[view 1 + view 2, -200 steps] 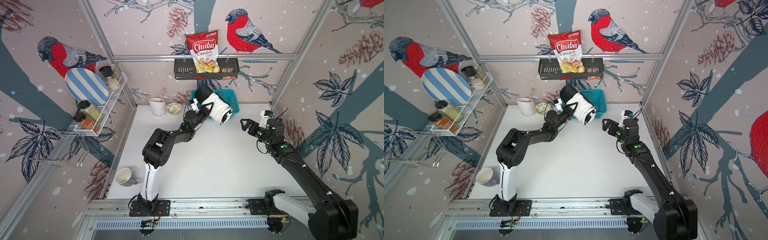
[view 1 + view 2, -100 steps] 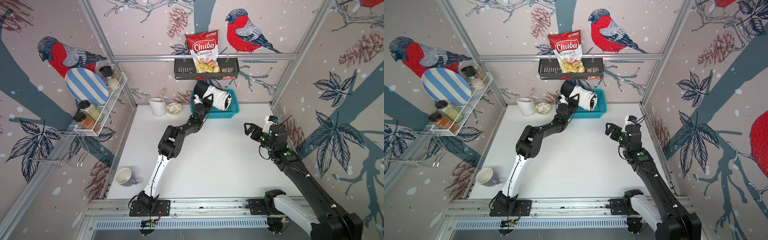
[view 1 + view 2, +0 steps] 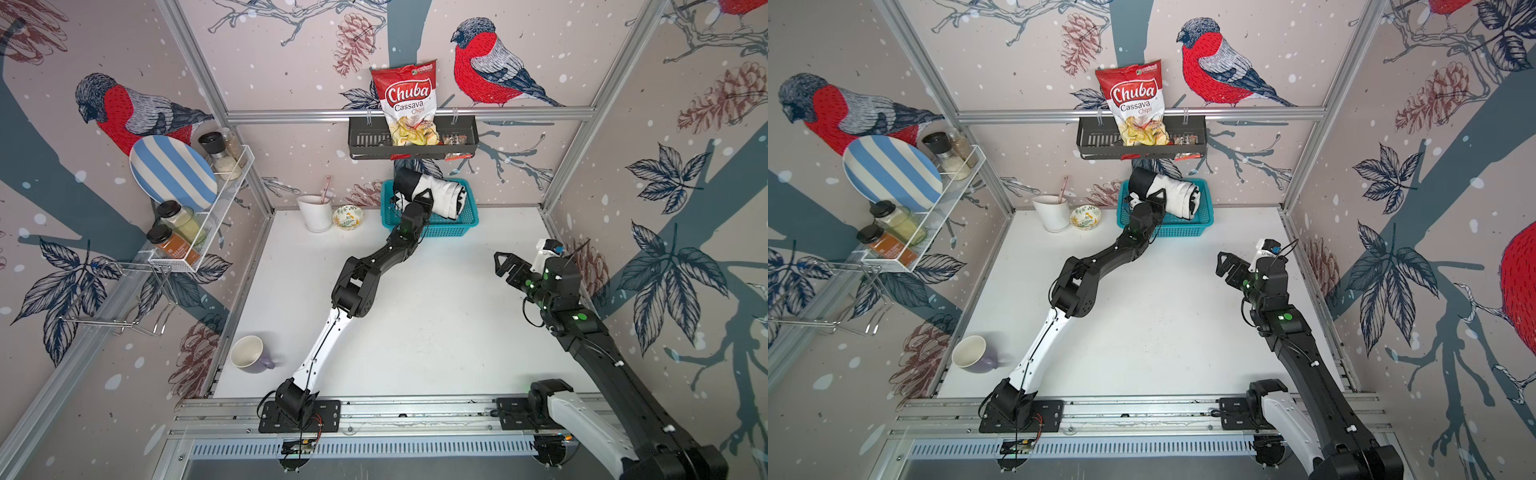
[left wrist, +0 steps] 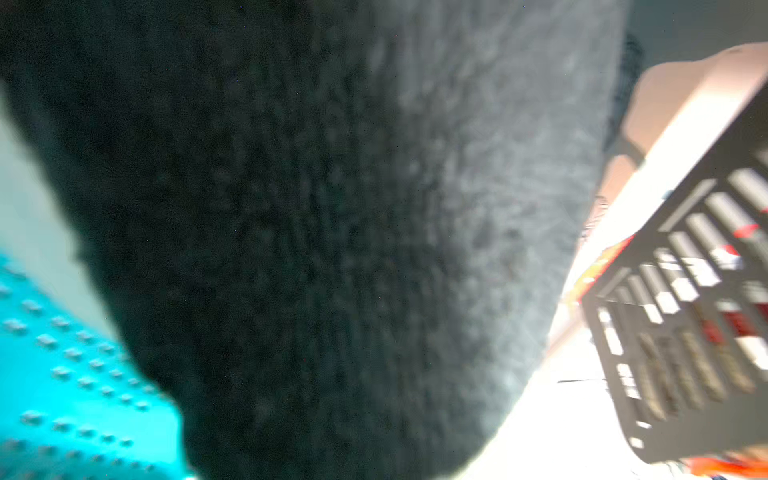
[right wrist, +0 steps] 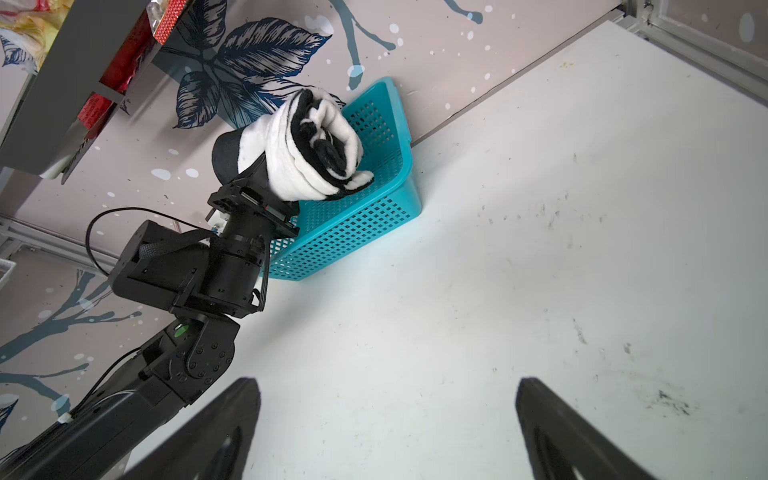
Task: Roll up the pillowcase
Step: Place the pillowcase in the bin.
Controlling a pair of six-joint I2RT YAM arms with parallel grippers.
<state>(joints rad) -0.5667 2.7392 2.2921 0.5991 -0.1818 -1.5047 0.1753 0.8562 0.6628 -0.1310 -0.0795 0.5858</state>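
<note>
Pillowcase (image 3: 432, 193), plush fabric in big black-and-white checks: rolled into a thick bundle, sitting in the mouth of a teal perforated plastic basket (image 3: 451, 228). Basket at the back edge of the flat white worktop (image 3: 436, 316), against the rear wall, under a black slotted metal shelf (image 3: 411, 141). Same placing in both top views.

Roll tilted, per right wrist view: pillowcase (image 5: 307, 153) with spiralled end low, loose white flap touching the basket (image 5: 353, 232) inside its mesh wall; black end higher, above the rim, toward the wall.

Left tool (image 3: 419, 200) at the basket's front rim, left of its middle, up against the roll's black end. Fingers buried behind fabric; clamped or slack, cannot tell. Left wrist view nearly filled by pillowcase (image 4: 332, 228), blurred dark plush right at the lens; sliver of basket (image 4: 62, 395) along one side, shelf (image 4: 685, 311) along the other.

Right tool (image 5: 386, 382) spread wide, nothing between the fingers, bare worktop behind. Well apart from the basket, over the worktop's right side near the side wall.
</note>
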